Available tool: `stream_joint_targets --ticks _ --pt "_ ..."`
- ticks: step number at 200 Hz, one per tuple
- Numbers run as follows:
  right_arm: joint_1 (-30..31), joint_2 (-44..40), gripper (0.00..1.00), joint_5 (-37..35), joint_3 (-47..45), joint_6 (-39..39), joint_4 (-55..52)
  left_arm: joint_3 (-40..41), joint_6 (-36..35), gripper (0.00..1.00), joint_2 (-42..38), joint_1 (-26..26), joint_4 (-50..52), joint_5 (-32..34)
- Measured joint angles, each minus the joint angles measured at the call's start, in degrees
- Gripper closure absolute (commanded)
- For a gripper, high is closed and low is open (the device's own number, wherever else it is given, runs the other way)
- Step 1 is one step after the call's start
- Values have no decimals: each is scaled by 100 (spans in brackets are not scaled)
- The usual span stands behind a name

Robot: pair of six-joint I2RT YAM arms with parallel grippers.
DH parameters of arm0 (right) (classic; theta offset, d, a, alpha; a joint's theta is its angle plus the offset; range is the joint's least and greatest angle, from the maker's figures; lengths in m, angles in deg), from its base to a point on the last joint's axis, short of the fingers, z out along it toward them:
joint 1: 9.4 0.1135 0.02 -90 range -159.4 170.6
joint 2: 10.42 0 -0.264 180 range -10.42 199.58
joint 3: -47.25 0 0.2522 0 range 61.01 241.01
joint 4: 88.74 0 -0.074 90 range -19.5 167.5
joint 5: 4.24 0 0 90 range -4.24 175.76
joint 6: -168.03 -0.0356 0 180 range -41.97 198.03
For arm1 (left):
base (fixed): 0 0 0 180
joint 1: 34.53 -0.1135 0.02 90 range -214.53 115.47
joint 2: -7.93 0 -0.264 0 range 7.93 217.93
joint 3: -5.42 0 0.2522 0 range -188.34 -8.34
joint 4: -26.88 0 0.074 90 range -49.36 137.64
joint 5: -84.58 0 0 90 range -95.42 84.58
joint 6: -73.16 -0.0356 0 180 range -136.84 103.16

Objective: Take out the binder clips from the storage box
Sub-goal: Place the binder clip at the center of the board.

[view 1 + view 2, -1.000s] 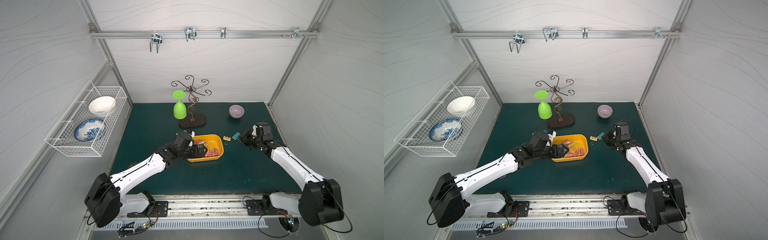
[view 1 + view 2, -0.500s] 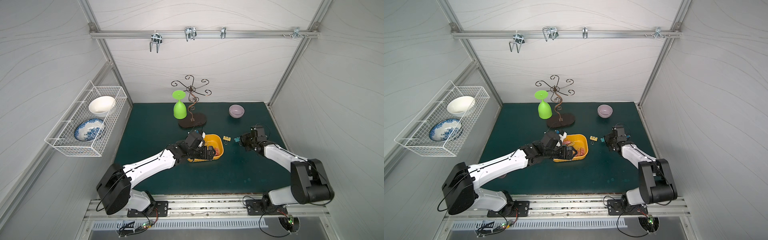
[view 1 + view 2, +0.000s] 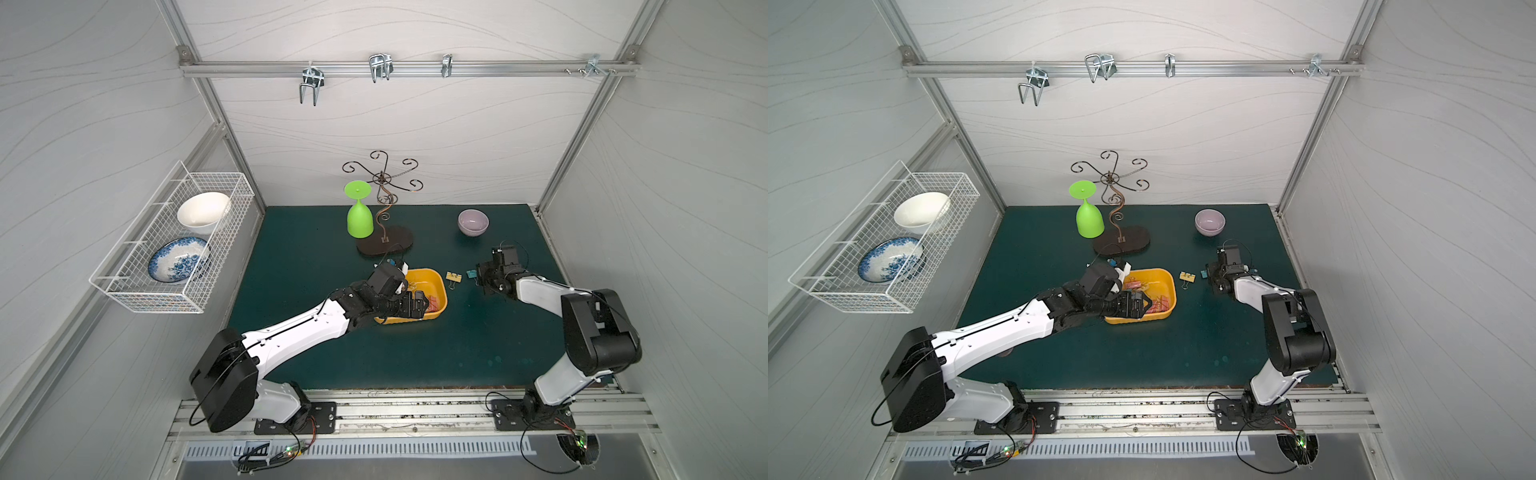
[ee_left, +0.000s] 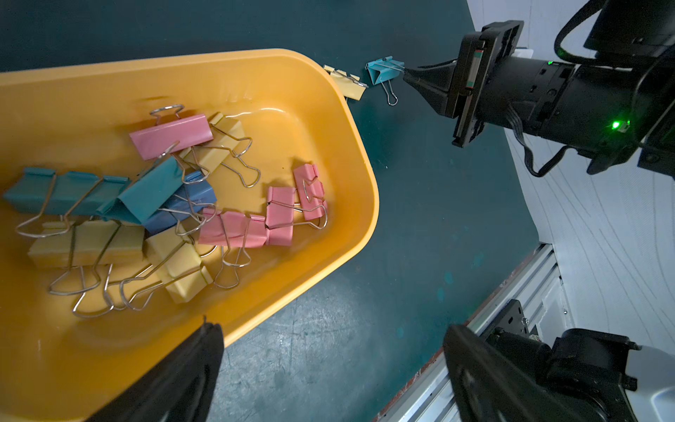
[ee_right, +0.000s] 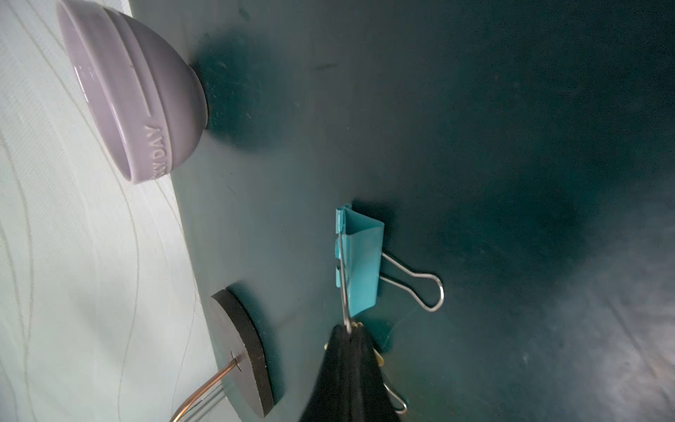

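The yellow-orange storage box (image 3: pixel 441 286) (image 3: pixel 1169 286) (image 4: pixel 292 91) sits mid-mat and holds several pink, yellow, teal and blue binder clips (image 4: pixel 171 197). My left gripper (image 4: pixel 330 329) (image 3: pixel 419 305) hangs open over the box's front rim, nothing between its fingers. Right of the box, a yellow clip (image 3: pixel 454 276) (image 4: pixel 347 84) lies on the mat. Beside it is a teal clip (image 5: pixel 359 263) (image 4: pixel 381 71) (image 3: pixel 471 274). My right gripper (image 5: pixel 349 329) (image 4: pixel 405 73) is shut on its upper wire handle. The teal clip is down at the mat; whether it touches I cannot tell.
A lilac bowl (image 3: pixel 473 221) (image 5: pixel 138 95) stands behind the right gripper. An upturned green goblet (image 3: pixel 359 216) and a wire stand on a dark base (image 3: pixel 384 245) (image 5: pixel 244 350) stand behind the box. A white wire basket (image 3: pixel 174 241) with two dishes hangs on the left wall.
My left gripper has slid to the right along the box's front side. The right arm's elbow has folded upward while its gripper stayed shut on the teal clip and lowered it toward the mat.
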Motion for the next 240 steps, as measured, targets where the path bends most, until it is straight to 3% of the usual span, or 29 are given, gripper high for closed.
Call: stream_joint_targets --ticks 79,154,202,240 --pt "286 -9 100 -437 50 -409 -151 0 -13 1 -74 0 63 107" --pt "297 -28 100 -339 50 -586 -177 -50 232 1 -520 -24 199 564" --pt "289 -28 100 -116 50 -662 -160 -358 774 1 -802 -503 289 586" --pt "258 -31 78 -20 46 -605 -197 -367 1145 1 -1036 -809 382 570"
